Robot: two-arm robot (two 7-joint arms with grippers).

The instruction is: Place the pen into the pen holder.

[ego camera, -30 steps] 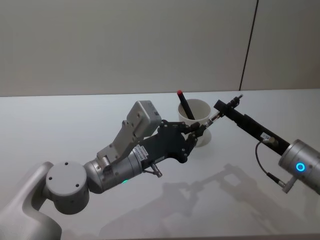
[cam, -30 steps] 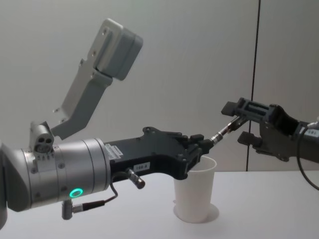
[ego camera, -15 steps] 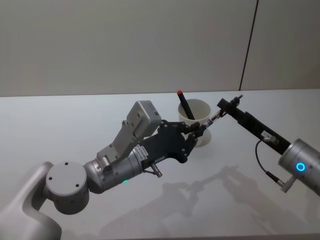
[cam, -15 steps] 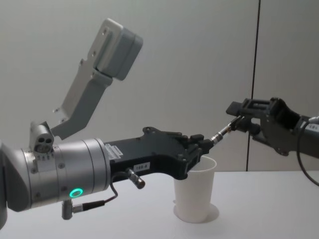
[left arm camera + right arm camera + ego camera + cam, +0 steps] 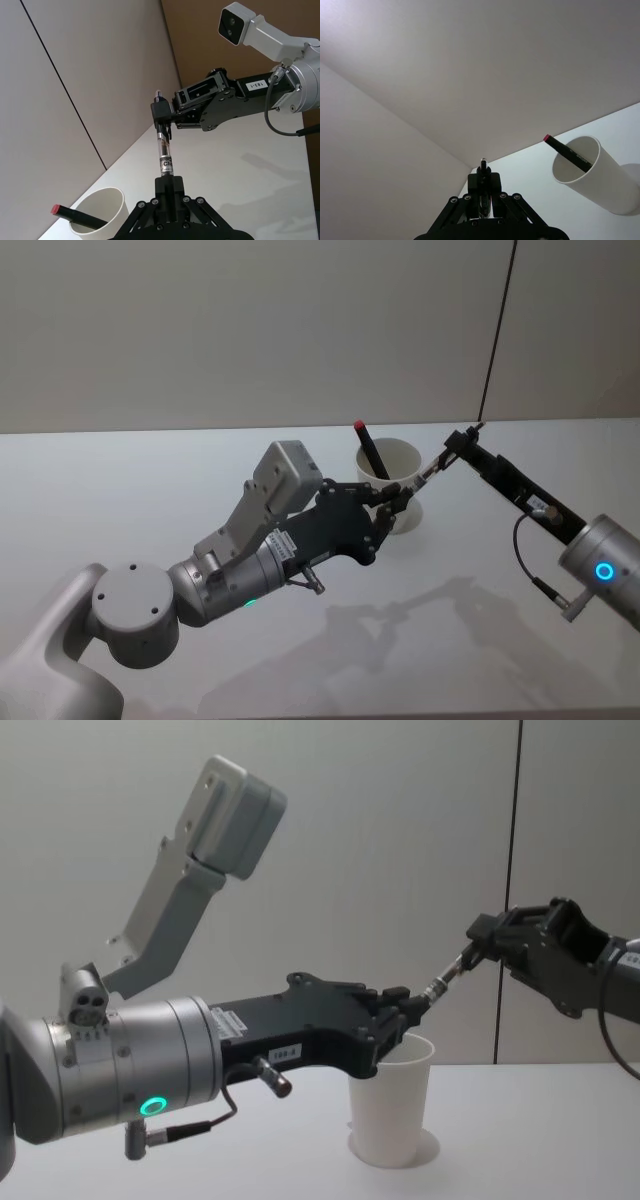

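Above the white table (image 5: 120, 480), both arms meet over the pen holder (image 5: 402, 480), a white paper cup standing near the middle of the surface. The pen (image 5: 163, 155), clear-barrelled with a printed label, hangs in the air just above the cup's rim, slanting up toward two o'clock from the cup. The left gripper (image 5: 400, 498), reaching in from seven o'clock, has its fingertips (image 5: 170, 186) pinched on the pen's lower end. The right gripper (image 5: 458, 443), coming in from four o'clock, is clamped on the pen's upper end, so the pen spans the gap between the two. Inside the cup, a dark marker with a red cap (image 5: 368, 447) leans toward eleven o'clock, its cap poking above the rim.
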